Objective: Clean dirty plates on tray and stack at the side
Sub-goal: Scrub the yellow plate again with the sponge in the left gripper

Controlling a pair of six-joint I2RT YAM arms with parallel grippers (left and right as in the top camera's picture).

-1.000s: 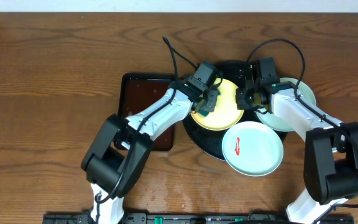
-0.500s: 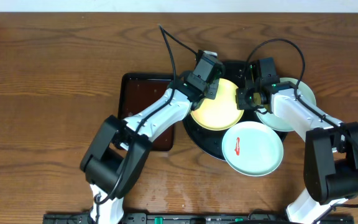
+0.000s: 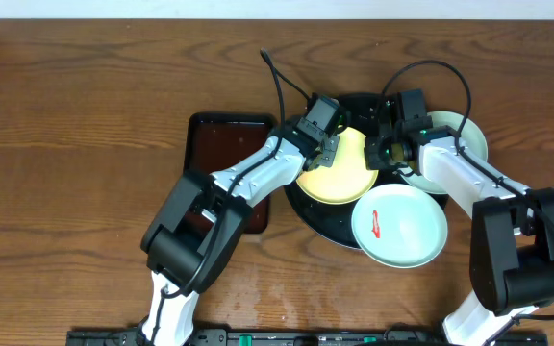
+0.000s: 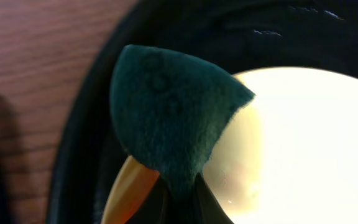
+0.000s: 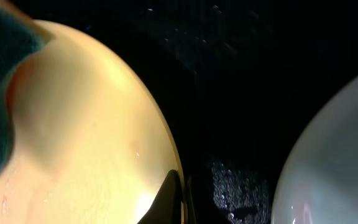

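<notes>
scrubbing underway, we judge: our left hand (image 3: 327,152) clamps a green pad (image 4: 166,118) against the yellow plate (image 3: 339,178) on the tray (image 3: 317,219), mid-frame; our right hand (image 3: 381,154) pinches its rim. smeared plate (image 3: 399,226) and third plate (image 3: 462,135) wait, unstacked.

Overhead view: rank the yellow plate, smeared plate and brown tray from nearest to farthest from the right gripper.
1. yellow plate: its rim is pinched in the right gripper.
2. smeared plate: just below in the view, toward the arm bases.
3. brown tray: far off on the left side.

Glossy black tray (image 4: 241,37), fuzzy green cloth (image 4: 166,118), smooth yellow plate (image 4: 303,143), wood-grain table (image 3: 85,115)
</notes>
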